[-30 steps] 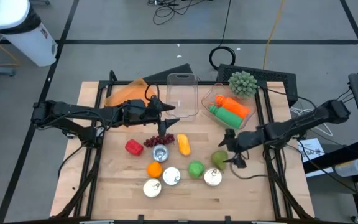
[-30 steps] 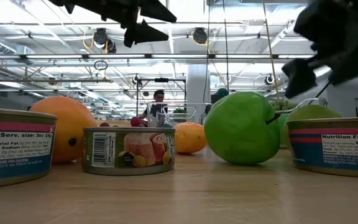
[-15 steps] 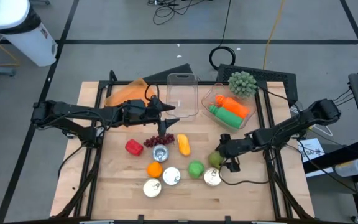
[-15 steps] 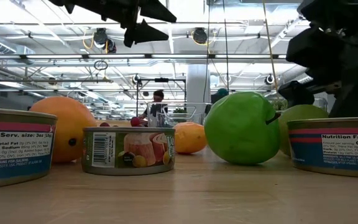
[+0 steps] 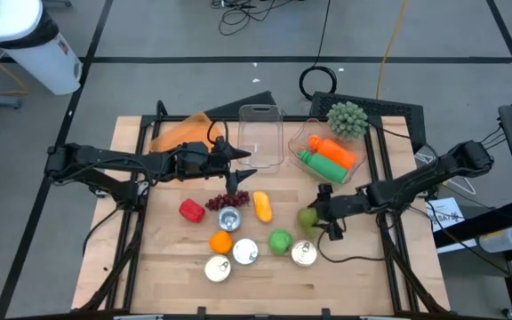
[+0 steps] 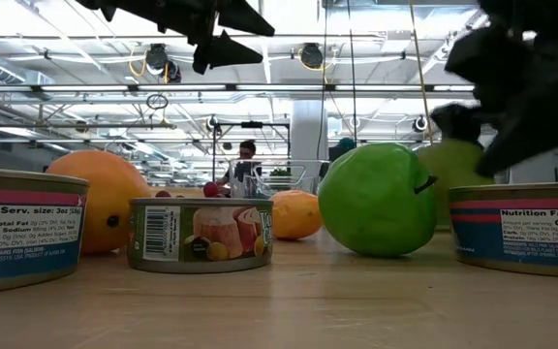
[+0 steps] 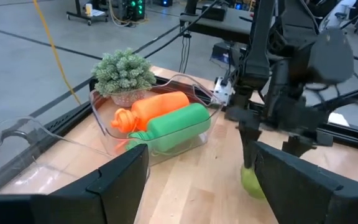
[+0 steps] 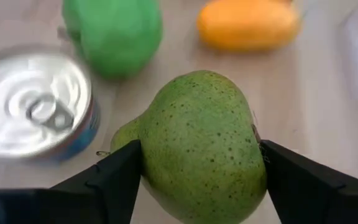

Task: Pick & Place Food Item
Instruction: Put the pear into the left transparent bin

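A speckled green pear (image 8: pixel 197 137) sits between the fingers of my right gripper (image 8: pixel 199 163), which is shut on it. From above, the pear (image 5: pixel 306 218) is right of the table's middle, beside a green apple (image 5: pixel 279 240) and a can (image 5: pixel 304 254), with the right gripper (image 5: pixel 313 219) coming from the right. In the low view the pear (image 6: pixel 446 179) hangs above the tabletop behind a can. My left gripper (image 5: pixel 241 167) hovers open, high over the grapes (image 5: pixel 218 203), touching nothing. My right gripper pinches the pear across its wide belly, one finger (image 8: pixel 114 177) on each flank, the other finger (image 8: pixel 297 180) opposite. The fingers come slanting down from the table's right side. The pear (image 6: pixel 446 179) is lifted clear of the table, its narrow end pointing away from the wrist.
A clear bin (image 5: pixel 352 176) at the far right holds an orange and a green bottle, with a potted plant (image 5: pixel 347 118) behind it. An empty clear container (image 5: pixel 260 133) stands far centre. Red pepper (image 5: pixel 191 210), yellow fruit (image 5: pixel 262 206), orange (image 5: pixel 221 241) and several cans crowd the middle.
My right gripper came down and leftward onto the pear, shut on it, and has lifted it off the table, carrying it slightly toward the far edge. The pear, which rested behind the can, now hangs clear.
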